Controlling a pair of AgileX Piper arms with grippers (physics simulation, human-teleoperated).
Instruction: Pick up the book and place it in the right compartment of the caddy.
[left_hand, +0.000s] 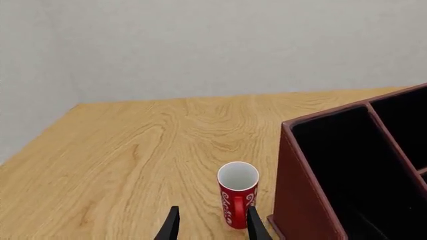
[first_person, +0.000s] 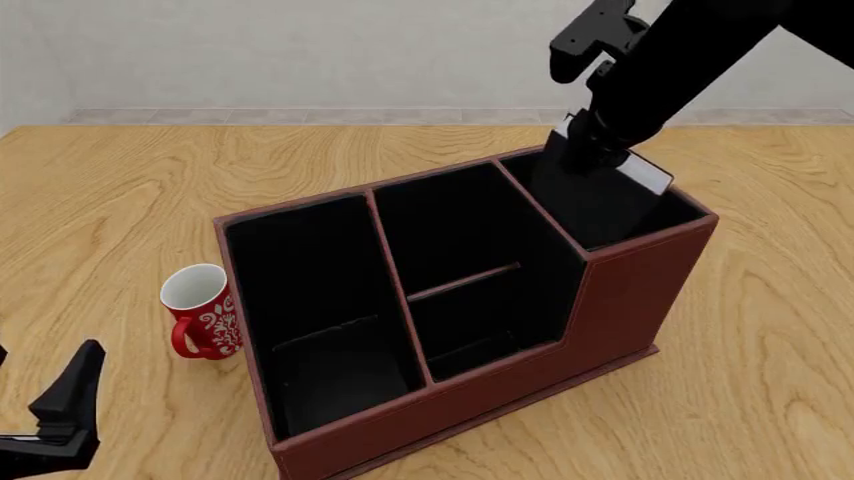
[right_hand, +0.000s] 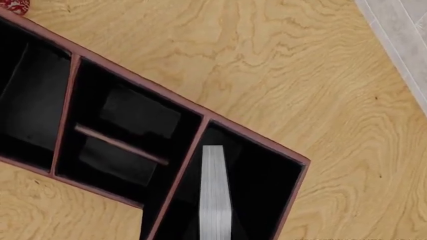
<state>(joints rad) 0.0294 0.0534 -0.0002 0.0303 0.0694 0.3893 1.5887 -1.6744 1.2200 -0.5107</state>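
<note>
The placing step is in hand: the book (first_person: 617, 190) is held over and partly inside the right compartment (first_person: 667, 215) of the caddy (first_person: 441, 400), so the pick-up is judged done and only the lowering and release remain. The next move is judged to call for a straight descent with the book kept clear of the tall reddish-brown walls, then an opening of the jaws once the book rests on the black floor.

The caddy lies directly below the right gripper (first_person: 594, 140), its middle and long sections off to that gripper's left. The right arm is reached forward and steeply downward from the upper right of the front view, its wrist pointing into the compartment. In the right wrist view the white page block of the book (right_hand: 212, 195) is seen edge-on beneath the gripper, inside the compartment opening; the fingers themselves are not shown, but the book is evidently clamped.

The left gripper (left_hand: 212, 226) is parked low, narrowly parted and holding nothing, with the red mug (left_hand: 237, 192) just ahead of it.
</note>
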